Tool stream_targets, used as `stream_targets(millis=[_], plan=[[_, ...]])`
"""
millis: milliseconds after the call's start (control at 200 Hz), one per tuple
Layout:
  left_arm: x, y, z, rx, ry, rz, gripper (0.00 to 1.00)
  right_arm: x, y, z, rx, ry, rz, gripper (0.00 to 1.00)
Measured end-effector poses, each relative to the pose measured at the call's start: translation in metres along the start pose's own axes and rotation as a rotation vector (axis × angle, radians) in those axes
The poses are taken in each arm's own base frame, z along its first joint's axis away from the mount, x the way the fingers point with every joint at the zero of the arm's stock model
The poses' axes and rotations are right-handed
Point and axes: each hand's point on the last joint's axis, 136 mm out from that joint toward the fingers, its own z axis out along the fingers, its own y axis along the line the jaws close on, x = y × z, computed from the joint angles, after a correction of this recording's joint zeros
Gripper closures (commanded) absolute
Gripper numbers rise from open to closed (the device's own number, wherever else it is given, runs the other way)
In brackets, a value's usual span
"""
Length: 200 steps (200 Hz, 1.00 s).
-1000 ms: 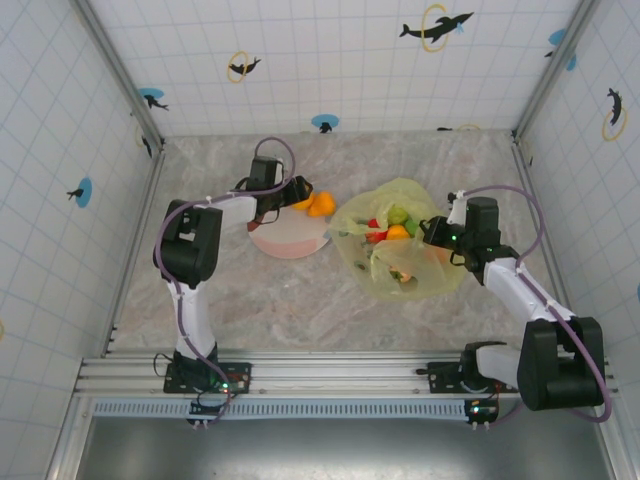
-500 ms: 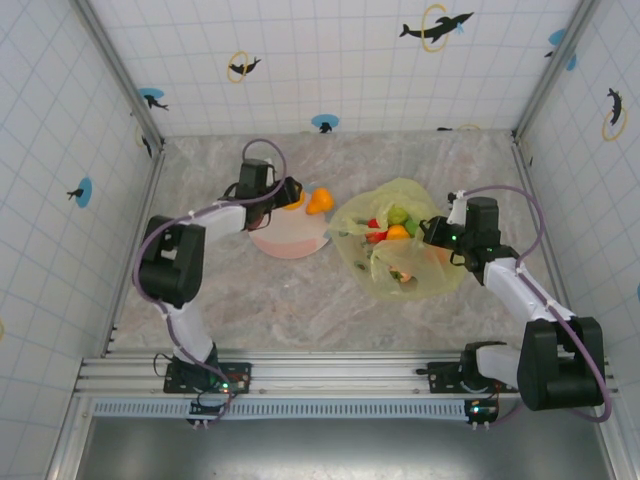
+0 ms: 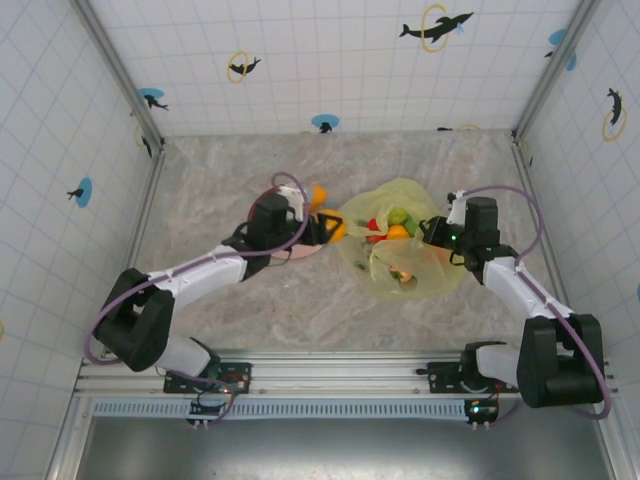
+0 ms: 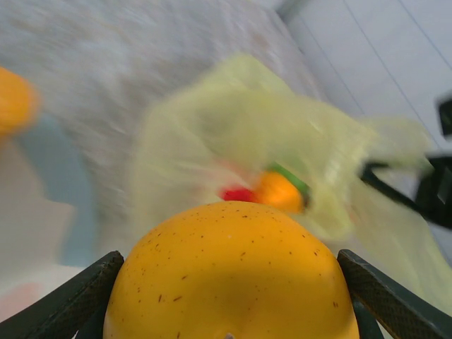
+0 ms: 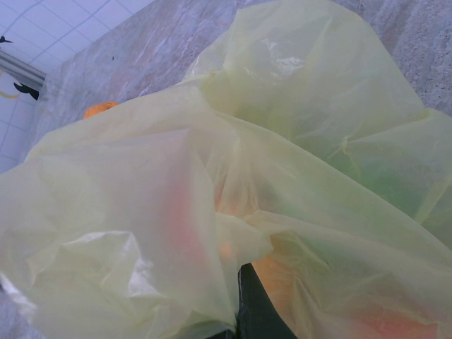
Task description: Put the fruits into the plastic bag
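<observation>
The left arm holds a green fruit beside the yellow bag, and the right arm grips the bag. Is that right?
Not quite. The fruit in the left jaws is orange, not green, as the left wrist view shows. The rest stands: it is beside the yellow bag, and the right jaws grip the bag.

We are seeing the bag [image 5: 212,176] as thin, crinkly, translucent plastic with a soft sheen. The orange [image 4: 229,275] is showing smooth, faintly glossy skin with fine dark specks. The fingers [image 4: 67,304] of the left claw [image 4: 227,311] are looking like dark matt plastic. The bench [image 3: 300,300] is looking like smooth marbled stone.
</observation>
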Motion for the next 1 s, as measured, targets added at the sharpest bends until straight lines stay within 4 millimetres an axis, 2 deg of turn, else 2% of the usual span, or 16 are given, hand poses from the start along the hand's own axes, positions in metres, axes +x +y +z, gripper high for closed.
stream_targets(millis=[70,130,280,375,485,796,1001], plan=[[0.017,-0.022,0.007,0.052,0.042,0.038,0.27,0.000,0.000,0.000,0.000,0.000,0.001,1.00],[0.029,-0.032,0.014,0.084,0.070,0.059,0.27,0.000,0.000,0.000,0.000,-0.001,0.002,1.00],[0.060,-0.040,0.040,0.111,0.169,0.083,0.28,0.000,0.000,0.000,0.000,0.000,0.007,1.00],[0.072,-0.044,0.056,0.125,0.214,0.093,0.28,0.000,0.001,0.000,-0.002,-0.001,0.007,1.00],[0.074,-0.054,0.073,0.153,0.239,0.107,0.28,-0.002,0.003,-0.002,-0.006,-0.009,0.004,1.00],[0.051,-0.083,0.105,0.229,0.206,0.135,0.28,-0.009,0.015,-0.013,-0.029,-0.046,-0.014,1.00],[0.049,-0.095,0.124,0.264,0.189,0.121,0.28,-0.013,0.020,-0.018,-0.047,-0.061,0.000,1.00]])
